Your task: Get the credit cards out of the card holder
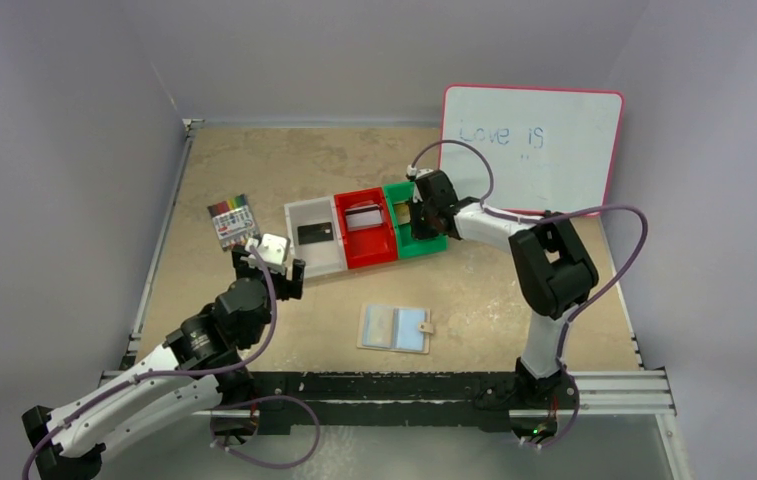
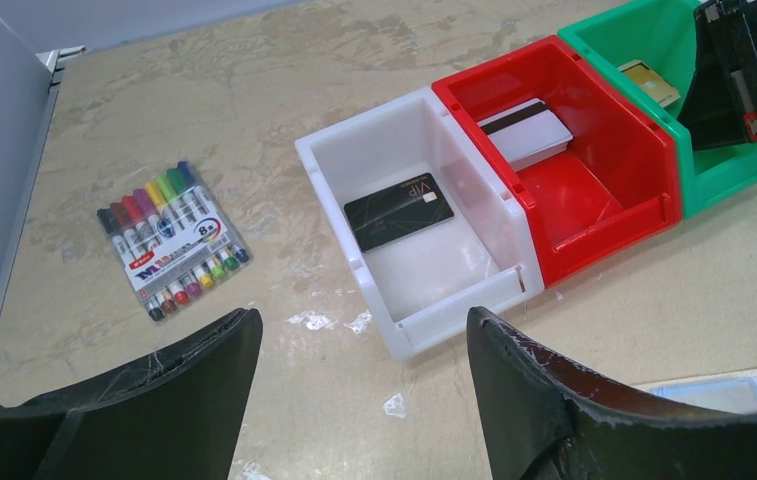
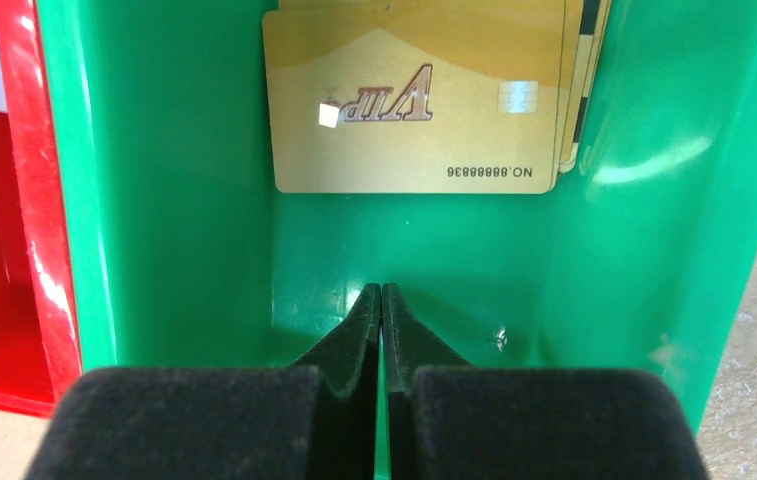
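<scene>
1. Currently, I read the right gripper [image 3: 381,295] as fully together: its two black fingers meet tip to tip and clamp nothing.
2. That gripper sits inside the green plastic bin [image 3: 654,200], low over the bin floor. It is apart from the gold rectangular card [image 3: 414,110] marked VIP, which lies flat at the far end of the bin. Further card edges show under that card's right side.
3. I see the left gripper [image 2: 362,330] with its fingers wide apart and empty. It hovers over the beige table [image 1: 354,160], just on the near side of the white plastic bin [image 2: 334,160].
4. The white bin holds the black rectangular card [image 2: 399,212], flat on its floor.
5. The red plastic bin [image 2: 644,170] stands between the white and green bins, touching both. The silver-grey card with a dark stripe [image 2: 526,133] lies toward its far wall.
6. The tan bifold card holder [image 1: 395,328] lies open on the table between the two arms, pale blue inside up, well apart from the bins. I cannot tell whether any card sits in its pockets.
7. A pack of coloured markers [image 2: 169,240] lies left of the white bin. A pink-rimmed whiteboard [image 1: 531,150] stands at the far right.
</scene>
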`<state>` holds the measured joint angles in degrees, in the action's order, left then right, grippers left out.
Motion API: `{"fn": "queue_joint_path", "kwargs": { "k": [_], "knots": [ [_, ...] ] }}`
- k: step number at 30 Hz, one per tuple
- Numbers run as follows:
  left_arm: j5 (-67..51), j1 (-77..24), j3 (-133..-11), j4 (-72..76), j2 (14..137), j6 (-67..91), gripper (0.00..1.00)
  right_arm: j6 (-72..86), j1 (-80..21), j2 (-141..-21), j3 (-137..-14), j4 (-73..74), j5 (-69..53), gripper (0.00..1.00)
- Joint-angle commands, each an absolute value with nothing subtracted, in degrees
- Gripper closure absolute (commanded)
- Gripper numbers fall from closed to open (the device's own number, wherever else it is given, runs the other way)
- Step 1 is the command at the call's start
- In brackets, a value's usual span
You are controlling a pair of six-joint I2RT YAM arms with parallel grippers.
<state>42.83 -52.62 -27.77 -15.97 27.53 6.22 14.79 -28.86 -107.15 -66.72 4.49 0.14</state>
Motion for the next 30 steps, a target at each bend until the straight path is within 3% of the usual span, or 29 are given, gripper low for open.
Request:
{"fn": "queue_joint_path", "kwargs": {
  "k": [1,11,30],
  "knots": [
    [43.77,-52.62,-30.24,-14.98,27.77,5.47,0.26,17.30,-29.18,-107.62,-70.36,2.67,2.45,1.00],
    [43.77,-52.65,-30.06,-14.96,27.65,5.39,0.26,18.75,-29.19,-113.01,-76.36,1.89,4.49,1.00],
    [43.23,-52.60,-29.97,-14.85,28.36,5.08,0.26,23.32,-29.14,-112.45,-75.57,-0.32,2.80,0.98]
  ]
}}
